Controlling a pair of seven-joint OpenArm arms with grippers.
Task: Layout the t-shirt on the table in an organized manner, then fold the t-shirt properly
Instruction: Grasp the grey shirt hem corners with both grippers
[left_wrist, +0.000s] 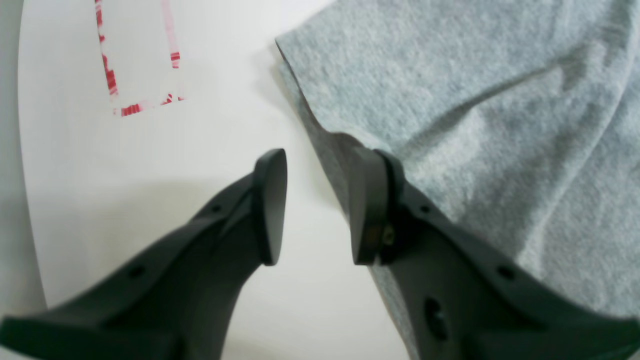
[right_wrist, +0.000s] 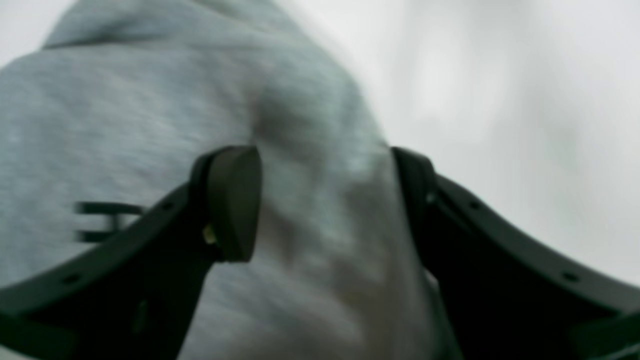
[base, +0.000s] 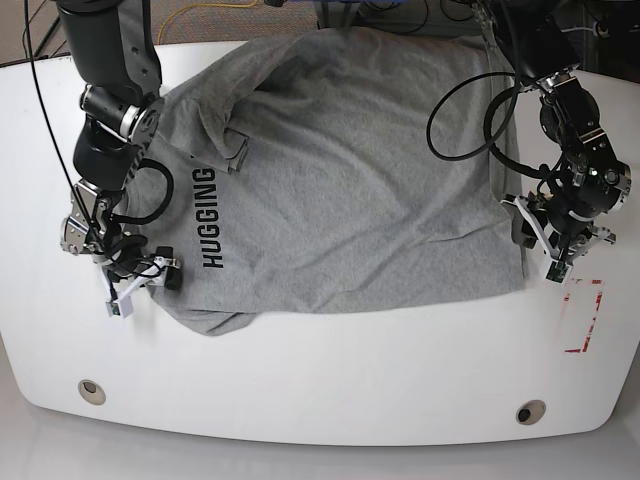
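Note:
The grey t-shirt (base: 350, 180) lies spread and wrinkled on the white table (base: 320, 380), its black "HUGGING" lettering toward the left. My left gripper (base: 540, 255) is at the shirt's lower right corner. In the left wrist view this gripper (left_wrist: 317, 210) is open astride the t-shirt (left_wrist: 475, 100) edge, one finger over cloth, the other over bare table (left_wrist: 150, 165). My right gripper (base: 148, 285) is low at the shirt's lower left corner. Its wrist view is blurred: the gripper (right_wrist: 325, 200) has its fingers apart with a bulge of t-shirt (right_wrist: 125, 125) between them.
A red-outlined rectangle mark (base: 585, 318) sits just right of the left gripper, also the red mark (left_wrist: 140, 75) ahead of the left finger. Two round grommet holes (base: 91, 390) (base: 530, 411) are near the front edge. Cables hang from both arms.

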